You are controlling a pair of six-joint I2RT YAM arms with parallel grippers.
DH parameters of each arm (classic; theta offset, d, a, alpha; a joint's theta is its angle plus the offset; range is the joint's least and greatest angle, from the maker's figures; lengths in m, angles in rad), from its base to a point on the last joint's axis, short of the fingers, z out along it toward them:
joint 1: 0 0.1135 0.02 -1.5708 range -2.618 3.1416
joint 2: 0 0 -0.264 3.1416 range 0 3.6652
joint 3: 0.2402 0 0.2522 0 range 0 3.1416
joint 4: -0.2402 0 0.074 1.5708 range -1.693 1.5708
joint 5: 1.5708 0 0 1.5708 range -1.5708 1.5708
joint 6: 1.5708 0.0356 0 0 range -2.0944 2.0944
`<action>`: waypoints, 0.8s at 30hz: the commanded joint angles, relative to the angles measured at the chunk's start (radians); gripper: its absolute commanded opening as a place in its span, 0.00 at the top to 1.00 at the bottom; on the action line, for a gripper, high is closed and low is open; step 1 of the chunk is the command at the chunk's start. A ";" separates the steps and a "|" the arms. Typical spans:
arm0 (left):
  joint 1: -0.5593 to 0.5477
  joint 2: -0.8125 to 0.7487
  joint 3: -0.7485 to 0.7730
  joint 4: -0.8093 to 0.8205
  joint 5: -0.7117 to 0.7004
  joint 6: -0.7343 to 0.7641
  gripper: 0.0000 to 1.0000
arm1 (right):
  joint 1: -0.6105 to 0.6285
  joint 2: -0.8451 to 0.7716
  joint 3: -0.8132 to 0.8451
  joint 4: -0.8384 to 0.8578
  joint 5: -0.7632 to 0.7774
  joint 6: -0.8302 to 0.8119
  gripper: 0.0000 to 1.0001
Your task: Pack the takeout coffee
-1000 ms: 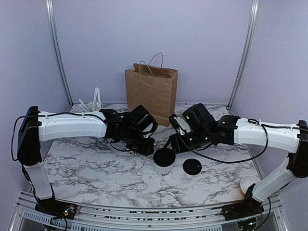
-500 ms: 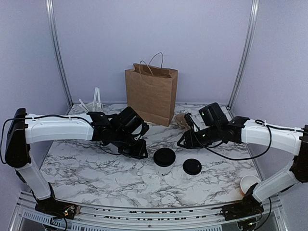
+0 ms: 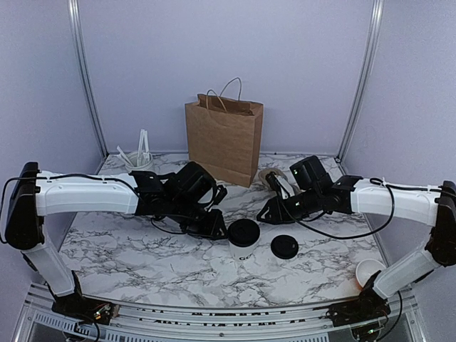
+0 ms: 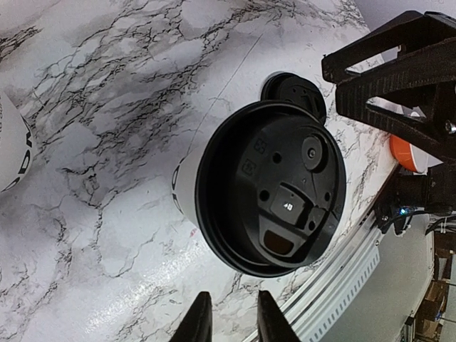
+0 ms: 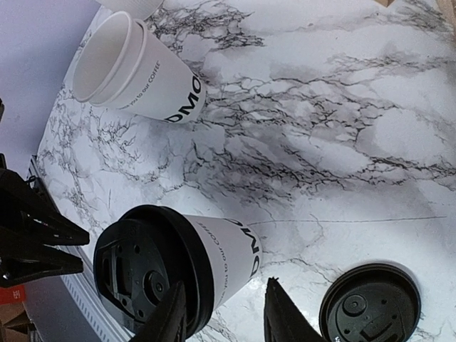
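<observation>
The takeout coffee point(image 3: 244, 239) is a white paper cup with black lettering and a black lid, upright at front centre. In the left wrist view it point(image 4: 271, 189) fills the middle, just beyond my left gripper point(image 4: 229, 324), which is open and empty. In the top view my left gripper point(image 3: 219, 226) sits just left of the cup. My right gripper point(image 3: 265, 214) is just behind and right of it. In the right wrist view my right gripper point(image 5: 224, 320) is open, with the cup point(image 5: 214, 263) showing between its fingers, not gripped.
A brown paper bag point(image 3: 224, 139) stands open at the back centre. A loose black lid point(image 3: 284, 246) lies right of the coffee. A lidless white cup point(image 5: 135, 71) stands upright left of the coffee. Another cup point(image 3: 369, 271) stands front right. Utensils point(image 3: 139, 153) stand back left.
Both grippers drew apart from the cup a second ago and have since come back toward it, the left moving right, the right moving left. The cup has not moved.
</observation>
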 commanded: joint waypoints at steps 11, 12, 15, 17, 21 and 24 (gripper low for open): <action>-0.005 0.055 0.038 0.036 0.024 0.004 0.77 | -0.004 0.007 -0.042 0.062 -0.037 0.022 0.68; -0.005 0.056 0.039 0.037 0.024 0.005 0.77 | -0.004 0.009 -0.047 0.065 -0.039 0.024 0.68; -0.006 0.058 0.044 0.037 0.030 0.006 0.77 | -0.002 0.010 -0.057 0.073 -0.041 0.029 0.68; -0.006 0.058 0.046 0.037 0.032 0.006 0.77 | 0.000 0.010 -0.059 0.076 -0.042 0.031 0.68; -0.006 0.072 0.050 0.037 0.033 0.012 0.77 | 0.007 0.016 -0.061 0.083 -0.043 0.035 0.68; -0.005 0.082 0.054 0.037 0.035 0.012 0.78 | 0.015 0.021 -0.060 0.084 -0.040 0.039 0.68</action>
